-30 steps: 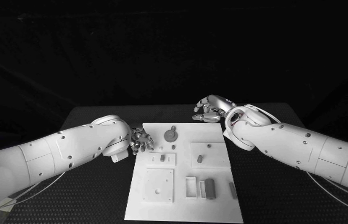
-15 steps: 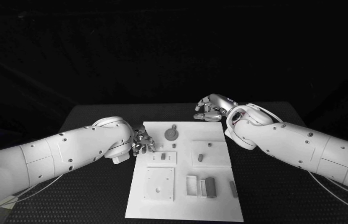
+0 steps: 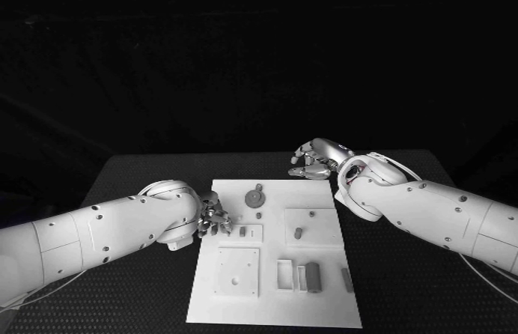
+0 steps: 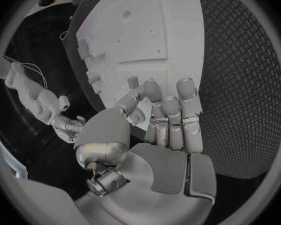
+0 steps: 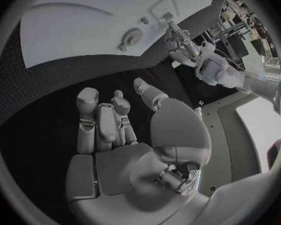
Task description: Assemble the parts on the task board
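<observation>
Two white arms reach in over the black tabletop [image 3: 129, 177], one from each side edge, with the task board [image 3: 270, 304] lying in the middle and running from the near edge toward the far edge.

Grey parts sit on the board. A round disc-shaped part [image 3: 254, 197] with a short stem lies near the board's far end. A small upright peg [image 3: 243, 231] stands in a raised square block just beside the left hand, and another peg [image 3: 298, 234] stands in a matching block toward the board's right edge, with a small stud [image 3: 312, 214] just beyond it. Toward the near end, a dark rectangular block [image 3: 313, 277] rests beside an open white frame, a slim part [image 3: 346, 280] lies along the board's right edge, and a plain square plate [image 3: 237, 272] with a small hole sits on the board's left side.

The left hand [image 3: 212, 218] is at the board's left edge, fingers [image 4: 168, 110] curled mostly closed over the board's surface, seemingly holding something small; whether the fingertips touch the board cannot be told. The right hand [image 3: 314, 162] is over the bare tabletop just past the board's far right corner, fingers [image 5: 100, 120] lying side by side and slightly bent, nothing in its grasp.
</observation>
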Controlling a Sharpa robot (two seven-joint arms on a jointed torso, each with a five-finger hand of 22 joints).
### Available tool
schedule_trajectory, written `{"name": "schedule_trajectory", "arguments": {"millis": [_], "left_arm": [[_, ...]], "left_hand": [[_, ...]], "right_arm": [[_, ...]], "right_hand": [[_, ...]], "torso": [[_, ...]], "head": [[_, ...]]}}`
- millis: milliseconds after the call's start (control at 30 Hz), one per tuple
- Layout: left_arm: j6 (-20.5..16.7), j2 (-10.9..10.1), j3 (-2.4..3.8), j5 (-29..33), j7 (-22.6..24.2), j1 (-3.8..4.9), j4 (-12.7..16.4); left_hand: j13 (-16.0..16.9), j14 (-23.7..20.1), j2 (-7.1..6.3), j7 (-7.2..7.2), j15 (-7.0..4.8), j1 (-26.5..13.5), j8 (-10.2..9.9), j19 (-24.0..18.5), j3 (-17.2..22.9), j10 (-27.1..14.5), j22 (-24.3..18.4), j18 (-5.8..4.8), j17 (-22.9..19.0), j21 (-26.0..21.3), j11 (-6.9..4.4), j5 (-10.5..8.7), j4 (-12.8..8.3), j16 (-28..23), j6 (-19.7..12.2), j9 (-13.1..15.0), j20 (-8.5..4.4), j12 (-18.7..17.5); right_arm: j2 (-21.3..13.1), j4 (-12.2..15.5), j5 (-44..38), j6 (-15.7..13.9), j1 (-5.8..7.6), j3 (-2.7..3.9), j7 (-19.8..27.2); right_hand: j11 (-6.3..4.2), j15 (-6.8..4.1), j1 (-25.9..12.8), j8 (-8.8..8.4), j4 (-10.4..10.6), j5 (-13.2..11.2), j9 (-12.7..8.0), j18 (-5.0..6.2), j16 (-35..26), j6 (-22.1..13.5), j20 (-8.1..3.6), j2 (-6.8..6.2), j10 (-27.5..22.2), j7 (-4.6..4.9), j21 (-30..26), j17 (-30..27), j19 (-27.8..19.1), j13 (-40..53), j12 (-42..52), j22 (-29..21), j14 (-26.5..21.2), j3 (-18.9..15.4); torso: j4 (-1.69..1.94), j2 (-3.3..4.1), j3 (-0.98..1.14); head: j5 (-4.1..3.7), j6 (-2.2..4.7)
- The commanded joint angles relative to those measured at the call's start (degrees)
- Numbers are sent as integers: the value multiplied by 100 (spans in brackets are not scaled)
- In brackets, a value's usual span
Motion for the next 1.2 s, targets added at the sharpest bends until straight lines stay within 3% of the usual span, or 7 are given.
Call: {"name": "schedule_trajectory", "arguments": {"millis": [33, 467, 933, 1200], "left_arm": [[-40, -7, 0, -145, -2, -30, 51], [-156, -30, -2, -306, 4, -65, 76], [-529, -27, -1, -471, 56, -91, 74], [-425, -11, -1, -461, 37, -96, 85]], "left_hand": [[7, 39, 48, -191, -19, 11, 51, 9, 14, 28, 142, 33, 6, 32, -1, -3, 41, 22, 986, 542, -28, 22], [20, 63, 94, -207, -41, -31, 85, 15, 8, 44, 139, 37, 18, 82, -17, -43, 66, 50, 1001, 563, -38, 60], [28, 74, 188, -215, -57, -67, 107, 9, 17, 44, 138, 43, 25, 130, -28, -91, 68, 69, 998, 578, -47, 89], [31, 78, 212, -217, -61, -88, 114, 6, 16, 45, 137, 44, 27, 147, -31, -97, 61, 75, 998, 582, -48, 99]], "right_arm": [[-11, 14, 6, 53, -2, 2, 22], [-21, 18, 19, 52, -2, 2, 24], [-28, 21, 19, 48, -2, 2, 25], [-23, 17, 19, 53, -2, 2, 25]], "right_hand": [[-3, 8, -25, -24, 12, 6, 9, 490, -21, 5, -38, 40, -53, 35, -19, -2, 12, -6, -31, 93, -35, -36], [-2, 8, -36, -26, 22, 7, 10, 490, -26, 5, -37, 38, -54, 35, -21, -12, 12, -7, -31, 93, -41, -38], [-3, 7, -36, -27, 25, 7, 11, 490, -26, 6, -37, 37, -54, 34, -22, -9, 12, -8, -31, 93, -39, -37], [-4, 7, -34, -27, 24, 8, 12, 490, -26, 8, -38, 37, -54, 33, -23, -8, 12, -9, -31, 93, -39, -35]], "torso": [[3, -2, -1], [2, -1, -1], [8, 2, -5], [7, 2, -7]], "head": [[-6, 4], [3, 1], [-9, 1], [-8, -7]]}}
